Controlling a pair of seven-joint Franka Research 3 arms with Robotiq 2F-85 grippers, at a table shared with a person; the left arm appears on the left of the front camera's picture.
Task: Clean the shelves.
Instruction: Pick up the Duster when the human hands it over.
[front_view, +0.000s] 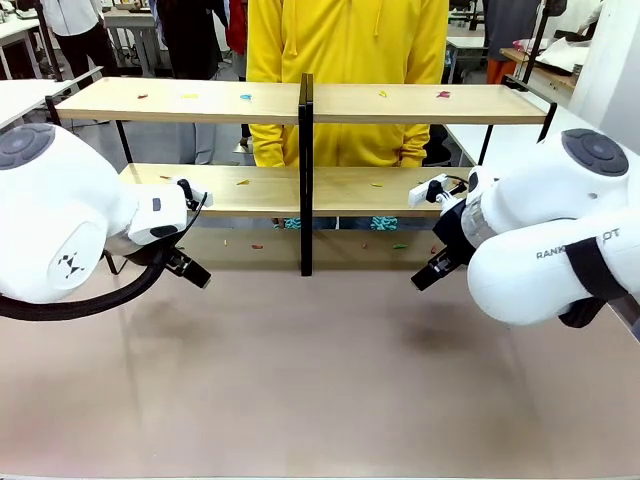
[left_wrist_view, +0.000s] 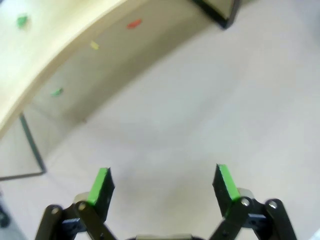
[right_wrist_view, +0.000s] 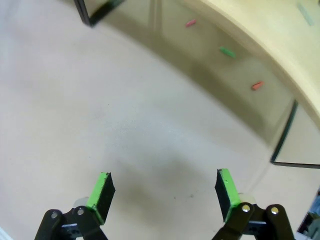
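Nearest the camera, the beige tabletop (front_view: 320, 390) is seen. Just above it, the left gripper (left_wrist_view: 162, 182) and right gripper (right_wrist_view: 162, 186) are held with jaws wide apart. Beyond them, the shelves (front_view: 200, 100) are set across the table's far half. Small coloured scraps (front_view: 243, 182) are noted on both boards and on the tabletop beneath. Behind the shelves, a person in yellow (front_view: 345, 40) is seen.

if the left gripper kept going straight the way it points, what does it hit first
Most likely the bare beige tabletop, short of the shelves. The open left gripper angles down at it, though depth is unclear.
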